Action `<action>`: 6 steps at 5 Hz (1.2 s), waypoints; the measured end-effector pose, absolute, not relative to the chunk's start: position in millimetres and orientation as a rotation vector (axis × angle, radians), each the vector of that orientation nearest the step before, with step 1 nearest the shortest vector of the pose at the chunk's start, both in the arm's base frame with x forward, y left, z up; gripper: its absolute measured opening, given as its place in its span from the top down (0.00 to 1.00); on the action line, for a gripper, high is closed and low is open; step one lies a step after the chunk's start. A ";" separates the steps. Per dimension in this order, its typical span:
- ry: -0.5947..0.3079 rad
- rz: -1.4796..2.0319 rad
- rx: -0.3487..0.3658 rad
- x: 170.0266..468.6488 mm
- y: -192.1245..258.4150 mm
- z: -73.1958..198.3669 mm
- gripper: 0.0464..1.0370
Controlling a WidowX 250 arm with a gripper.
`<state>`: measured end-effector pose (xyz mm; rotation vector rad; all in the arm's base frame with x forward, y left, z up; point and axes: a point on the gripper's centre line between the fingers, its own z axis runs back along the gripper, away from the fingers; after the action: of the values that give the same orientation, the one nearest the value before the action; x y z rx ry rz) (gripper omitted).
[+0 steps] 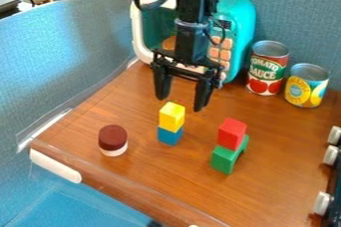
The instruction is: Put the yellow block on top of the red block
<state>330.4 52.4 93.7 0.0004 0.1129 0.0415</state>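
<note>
A brown wooden tabletop [150, 171] lay under the black two-finger gripper [181, 102], spread and empty. At its six o'clock, the yellow block [171, 116] sat on a blue block [169, 136]; at four o'clock from there, the red block [232, 134] topped a green block [226, 159]. Grasping seemed in hand, calling for a straddling descent, then closure

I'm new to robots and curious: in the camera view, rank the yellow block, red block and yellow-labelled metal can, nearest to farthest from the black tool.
1. Yellow block, just below the tool.
2. Red block, lower right, on the green block.
3. Yellow-labelled metal can, far right.
</note>
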 end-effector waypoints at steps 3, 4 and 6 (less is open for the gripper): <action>0.140 0.059 0.001 342.9 72.6 79.5 0.04; 0.147 0.054 -0.016 347.4 75.2 74.1 0.04; 0.136 0.072 -0.022 348.7 74.6 70.9 0.04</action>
<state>348.7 74.6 70.9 -0.0225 0.1363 0.0715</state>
